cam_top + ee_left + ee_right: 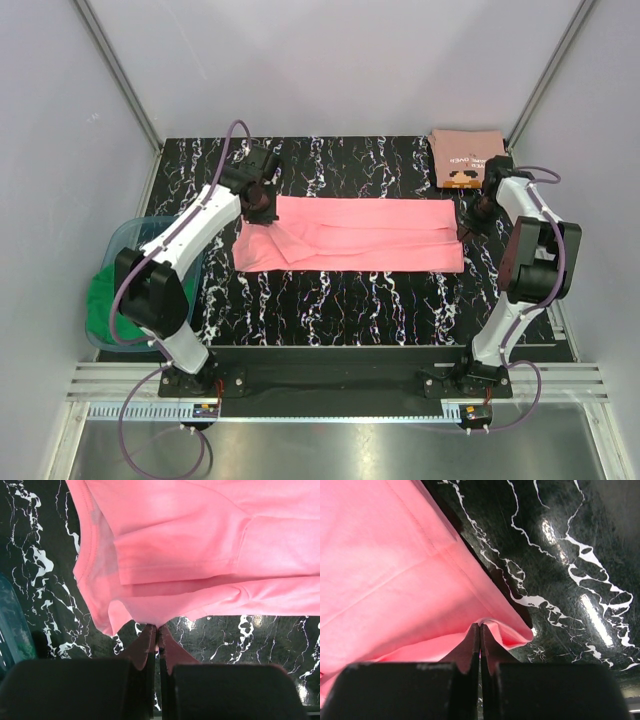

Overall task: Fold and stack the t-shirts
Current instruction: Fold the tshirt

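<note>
The bright pink t-shirt (pixel 350 235) lies as a long folded band across the middle of the black marbled table (pixel 330 300). My left gripper (pixel 258 212) is shut on its far left corner, the cloth (pixel 165 555) pinched between the fingertips (pixel 148 636). At the far right corner my right gripper (pixel 470 222) is shut on the shirt's edge (pixel 410 570), with a small fold bulging beside the fingertips (pixel 471 637). The salmon t-shirt (pixel 468 157), folded with white lettering and a dark-and-orange print, rests at the table's back right corner.
A teal bin (pixel 125 285) holding green cloth stands off the table's left edge, close to the left arm; its rim (pixel 12 625) shows in the left wrist view. Grey walls enclose the table at the back and sides.
</note>
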